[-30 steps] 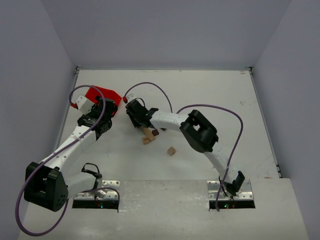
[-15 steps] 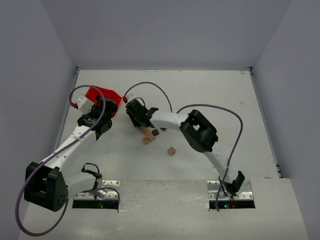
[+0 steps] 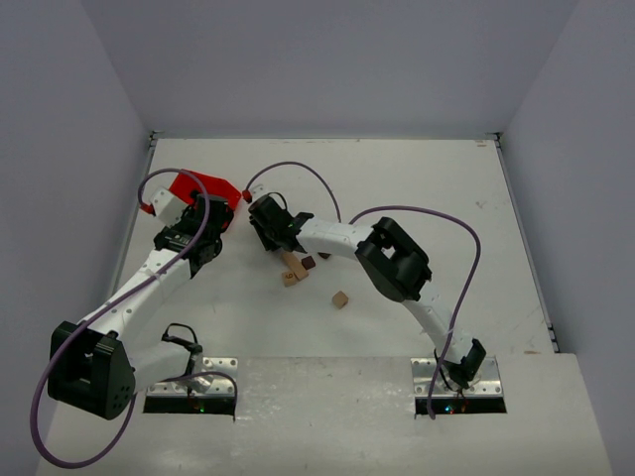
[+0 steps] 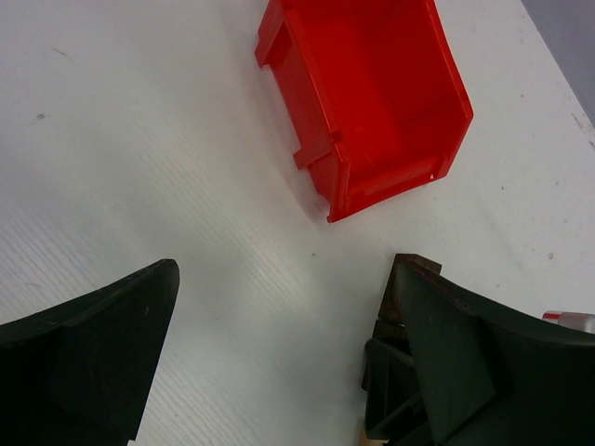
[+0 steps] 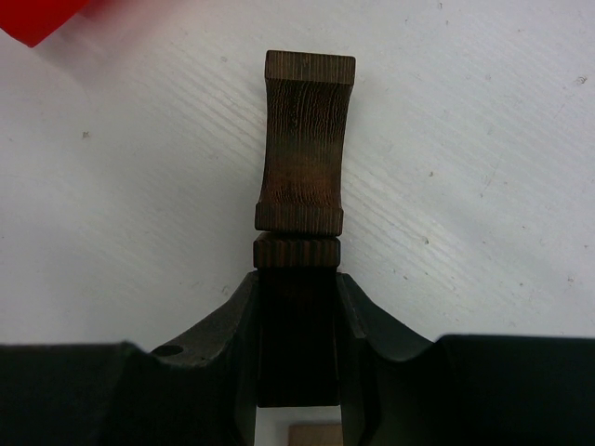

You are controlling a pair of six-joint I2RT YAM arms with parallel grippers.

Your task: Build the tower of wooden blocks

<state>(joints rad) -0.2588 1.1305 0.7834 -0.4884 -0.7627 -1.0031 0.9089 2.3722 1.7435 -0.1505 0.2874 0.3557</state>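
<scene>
My right gripper [image 5: 297, 279] is shut on a dark brown wooden block [image 5: 297, 321]. The far end of this block meets a second dark brown block [image 5: 307, 149] lined up beyond my fingertips over the white table. A bit of tan block [image 5: 314, 434] shows under the jaws. In the top view the right gripper [image 3: 263, 220] hides both dark blocks. My left gripper [image 4: 293, 274] stands open over bare table just short of the red bin [image 4: 372, 102], and a dark brown block edge [image 4: 409, 283] peeks past its right finger.
Loose blocks lie right of the grippers: tan ones [image 3: 292, 270], a dark one [image 3: 309, 263] and a single tan one [image 3: 340, 298] nearer the front. The red bin [image 3: 203, 185] sits at the left, beside the left gripper [image 3: 203, 238].
</scene>
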